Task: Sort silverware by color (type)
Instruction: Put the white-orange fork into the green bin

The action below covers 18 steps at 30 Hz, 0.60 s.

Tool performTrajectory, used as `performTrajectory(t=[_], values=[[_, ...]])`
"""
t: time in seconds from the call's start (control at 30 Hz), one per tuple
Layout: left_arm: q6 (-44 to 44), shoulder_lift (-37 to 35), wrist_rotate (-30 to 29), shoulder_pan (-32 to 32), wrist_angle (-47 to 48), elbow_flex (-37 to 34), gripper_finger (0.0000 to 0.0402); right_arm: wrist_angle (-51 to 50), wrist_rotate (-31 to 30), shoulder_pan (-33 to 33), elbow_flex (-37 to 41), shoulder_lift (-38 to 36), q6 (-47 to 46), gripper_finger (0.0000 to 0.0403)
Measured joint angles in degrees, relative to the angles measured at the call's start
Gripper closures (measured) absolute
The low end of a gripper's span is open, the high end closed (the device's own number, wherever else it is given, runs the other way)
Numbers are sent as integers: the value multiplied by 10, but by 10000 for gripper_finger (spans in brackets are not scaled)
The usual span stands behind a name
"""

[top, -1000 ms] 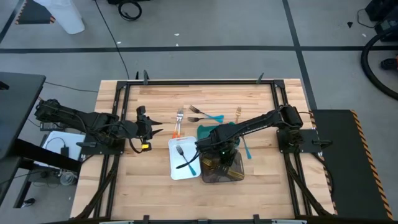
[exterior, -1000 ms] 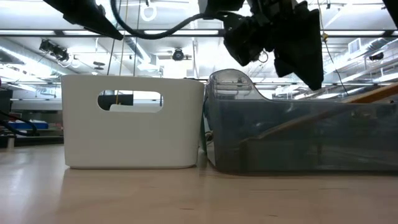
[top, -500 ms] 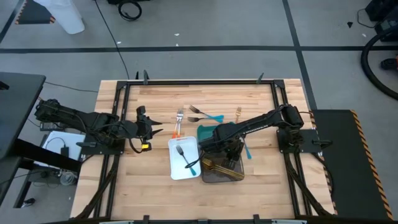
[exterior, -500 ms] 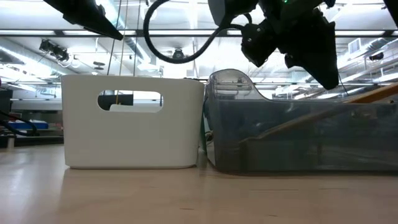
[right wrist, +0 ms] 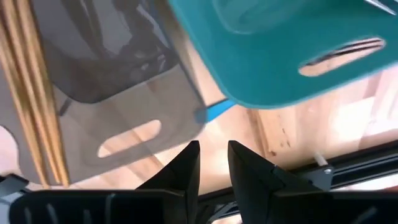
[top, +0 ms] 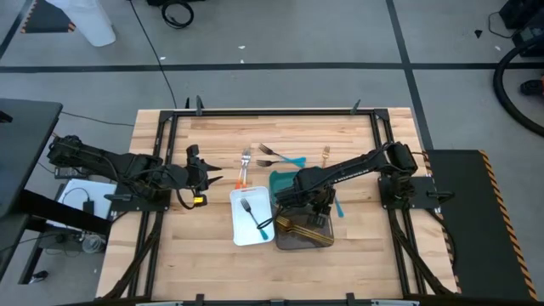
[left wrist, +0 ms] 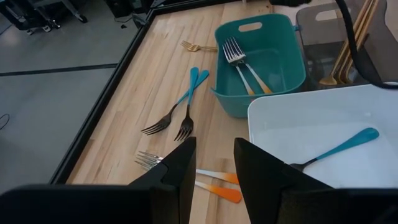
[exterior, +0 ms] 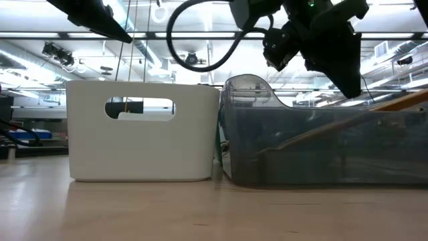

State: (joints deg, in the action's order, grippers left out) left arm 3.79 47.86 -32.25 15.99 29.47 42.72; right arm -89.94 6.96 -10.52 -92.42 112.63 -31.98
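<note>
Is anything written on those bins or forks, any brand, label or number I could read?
None can be read: the white bin, teal bin and grey bin show plain walls, and the forks carry no legible marks.

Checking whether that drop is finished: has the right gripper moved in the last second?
Yes. In the high view the right gripper has drawn back from over the grey tray toward the teal tray.
</note>
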Motion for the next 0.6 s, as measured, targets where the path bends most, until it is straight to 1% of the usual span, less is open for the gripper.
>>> performTrajectory(t=[0.2, 0.4, 0.6], values=[[0, 0, 0, 0, 0, 0, 283, 12, -24, 9, 55, -61, -37, 310], [25, 3, 0, -1, 0, 0, 283, 84, -35, 20, 130, -146, -80, 310], [72, 43, 0, -24, -2, 0, 283, 119, -91, 25, 190, -213, -136, 310]])
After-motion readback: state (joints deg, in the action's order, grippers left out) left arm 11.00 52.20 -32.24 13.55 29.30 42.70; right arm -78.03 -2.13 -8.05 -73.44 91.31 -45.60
